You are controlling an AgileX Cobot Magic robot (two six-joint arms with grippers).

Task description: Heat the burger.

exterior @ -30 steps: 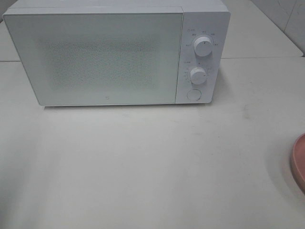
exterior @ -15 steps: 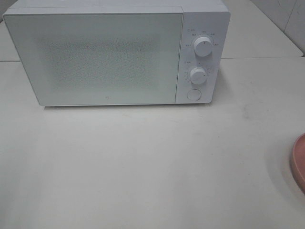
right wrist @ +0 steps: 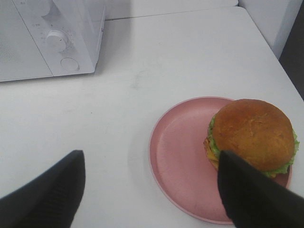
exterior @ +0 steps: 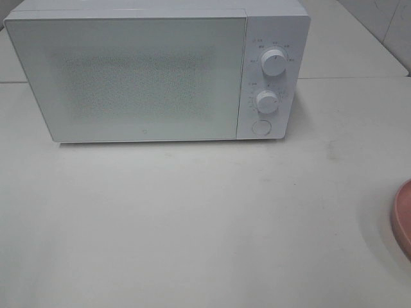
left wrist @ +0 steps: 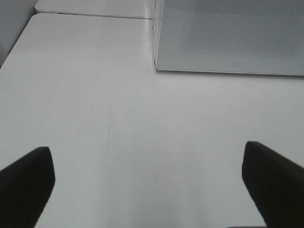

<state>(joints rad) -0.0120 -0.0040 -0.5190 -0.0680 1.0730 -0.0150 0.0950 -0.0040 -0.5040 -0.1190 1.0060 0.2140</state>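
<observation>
Burger (right wrist: 251,134) sits on the pink plate (right wrist: 180,156) at the desk's (exterior: 192,224) right edge, well apart from the shut microwave (exterior: 128,77). We judge nothing started: opening its door comes first. Our left claw (left wrist: 147,185) and right claw (right wrist: 149,190) both hang spread, empty. Nothing differs from a second ago.
</observation>
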